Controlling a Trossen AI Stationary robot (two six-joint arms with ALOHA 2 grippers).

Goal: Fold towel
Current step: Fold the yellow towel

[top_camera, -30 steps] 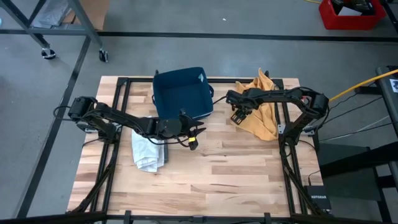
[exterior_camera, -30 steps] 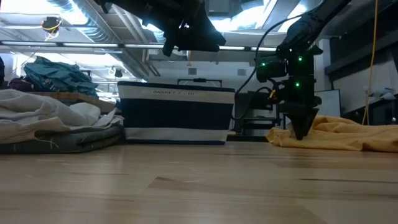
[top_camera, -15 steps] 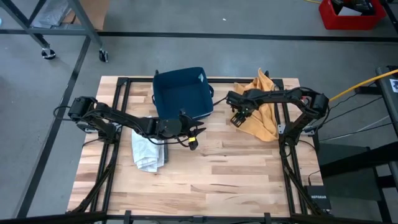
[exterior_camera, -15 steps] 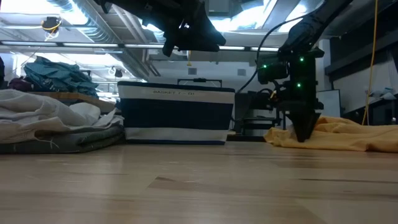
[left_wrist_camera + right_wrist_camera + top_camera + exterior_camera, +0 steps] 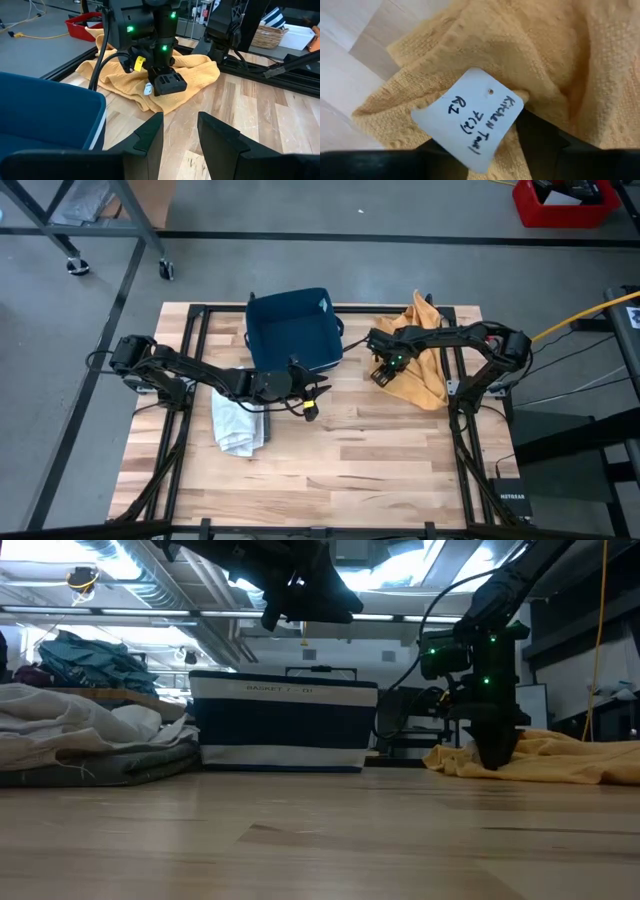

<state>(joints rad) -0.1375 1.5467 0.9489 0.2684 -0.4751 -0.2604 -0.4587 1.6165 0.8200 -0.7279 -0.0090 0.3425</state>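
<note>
The crumpled mustard-yellow cotton towel (image 5: 420, 360) lies bunched at the far right of the pale wooden-plank bench (image 5: 380, 460), beside the navy fabric basket (image 5: 292, 330). The right gripper (image 5: 384, 374) presses into the towel's near edge by a white paper tag (image 5: 470, 117), its jaws closing; whether cloth is pinched I cannot tell. Best grip one layer only, then lift slowly. The left gripper (image 5: 311, 409) hangs mid-bench, jaws part open, empty

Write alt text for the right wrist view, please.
A white paper tag with handwritten words lies on a crumpled yellow towel that fills most of the picture. Pale wooden table shows at one side.
</note>
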